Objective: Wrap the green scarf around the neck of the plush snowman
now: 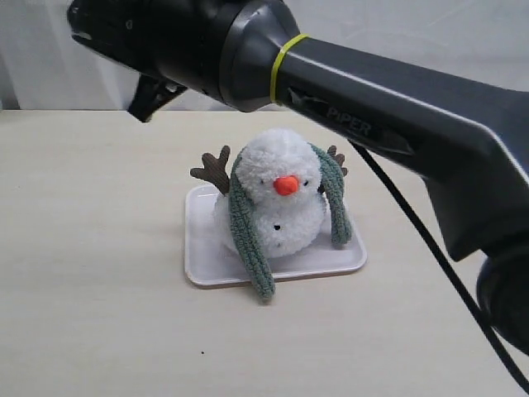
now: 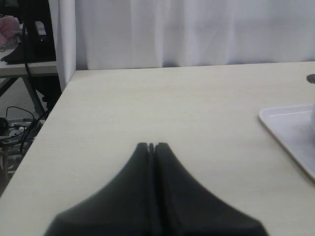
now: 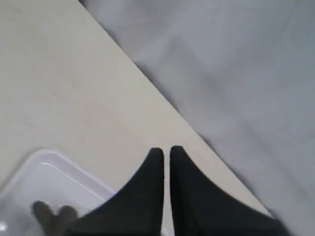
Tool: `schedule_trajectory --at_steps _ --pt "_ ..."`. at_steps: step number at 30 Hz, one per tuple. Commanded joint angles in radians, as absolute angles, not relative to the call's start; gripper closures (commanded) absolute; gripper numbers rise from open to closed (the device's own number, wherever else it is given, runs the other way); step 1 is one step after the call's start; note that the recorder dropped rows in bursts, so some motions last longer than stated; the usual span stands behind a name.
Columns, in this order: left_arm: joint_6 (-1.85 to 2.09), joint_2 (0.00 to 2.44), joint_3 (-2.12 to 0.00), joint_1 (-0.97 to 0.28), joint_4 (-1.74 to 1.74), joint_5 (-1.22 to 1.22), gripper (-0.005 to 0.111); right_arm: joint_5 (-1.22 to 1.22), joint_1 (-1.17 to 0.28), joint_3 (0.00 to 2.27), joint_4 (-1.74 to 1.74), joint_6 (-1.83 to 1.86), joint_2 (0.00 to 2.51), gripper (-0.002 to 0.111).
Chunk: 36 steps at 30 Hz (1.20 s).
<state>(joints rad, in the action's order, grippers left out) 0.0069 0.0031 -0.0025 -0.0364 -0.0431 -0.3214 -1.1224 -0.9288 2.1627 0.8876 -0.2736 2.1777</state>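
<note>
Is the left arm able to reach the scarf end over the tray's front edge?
Probably yes: only bare table lies between the left end effector and the tray, where the green scarf end hangs.

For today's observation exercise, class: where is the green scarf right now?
In the exterior view, the green scarf is draped on the plush snowman, which sits on the white tray mid-table. One end hangs down each side of its face.
</note>
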Motion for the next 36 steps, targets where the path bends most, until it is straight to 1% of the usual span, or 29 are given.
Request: schedule_trajectory --at_steps 1,2,4,7,10,13,18,36 --pt "0.005 0.000 0.000 -0.034 -0.043 -0.308 0.107 -1.184 -0.860 2.168 0.542 -0.118 2.135 0.104" --pt "0.005 0.000 0.000 -0.034 -0.043 -0.308 0.107 -1.221 -0.814 2.168 0.402 -0.040 2.125 0.104" --pt "0.005 0.000 0.000 -0.034 -0.043 -0.308 0.107 -1.221 -0.780 2.164 0.383 -0.030 2.113 0.104" --pt "0.005 0.000 0.000 -0.034 -0.043 -0.308 0.107 -1.221 -0.770 2.157 0.369 -0.040 2.077 0.104" --pt "0.005 0.000 0.000 -0.034 -0.043 -0.308 0.107 -1.221 -0.770 2.136 0.280 -0.010 2.073 0.104" --pt "0.005 0.000 0.000 -0.034 -0.043 -0.308 0.107 -1.221 -0.770 2.040 0.354 -0.015 2.079 0.104" --pt "0.005 0.000 0.000 -0.034 -0.043 -0.308 0.107 -1.221 -0.770 1.972 0.445 -0.058 2.079 0.104" --pt "0.005 0.000 0.000 -0.034 -0.043 -0.308 0.107 -1.202 -0.770 1.971 0.423 -0.100 2.188 0.104"
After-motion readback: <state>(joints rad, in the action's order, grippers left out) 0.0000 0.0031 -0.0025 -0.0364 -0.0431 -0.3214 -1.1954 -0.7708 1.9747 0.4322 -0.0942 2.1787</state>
